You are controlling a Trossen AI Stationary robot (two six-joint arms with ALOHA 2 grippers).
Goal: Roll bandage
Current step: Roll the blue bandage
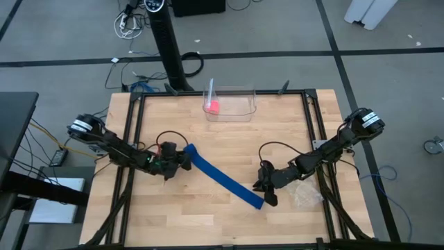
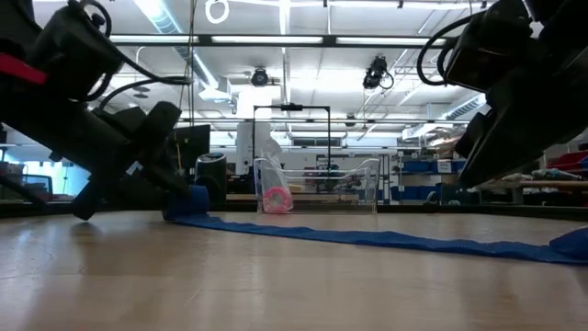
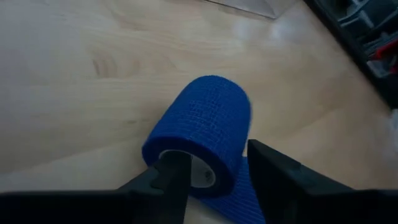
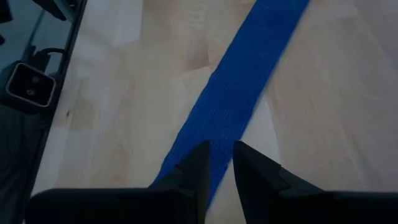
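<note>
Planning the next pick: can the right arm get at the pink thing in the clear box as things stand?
Probably yes. The pink thing lies in the open-topped clear box at the table's far edge, with bare wood between. But the right gripper sits over the blue bandage end, which it would leave.

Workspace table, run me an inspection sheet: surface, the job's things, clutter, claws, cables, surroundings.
Surface: pale wood table inside a dark frame.
Job's things: blue bandage lies unrolled diagonally across the middle; its roll is at the left arm's end.
Clutter: clear tray at the far edge holding a pink object; clear plastic bag by the right arm.
Claws: left claw closing on the roll's wall, one finger inside the core; right claw nearly closed on the strip's loose end.
Cables: black cables loop along both arms; more cables on the floor beyond.
Surroundings: black stand post behind the table; workshop room.
</note>
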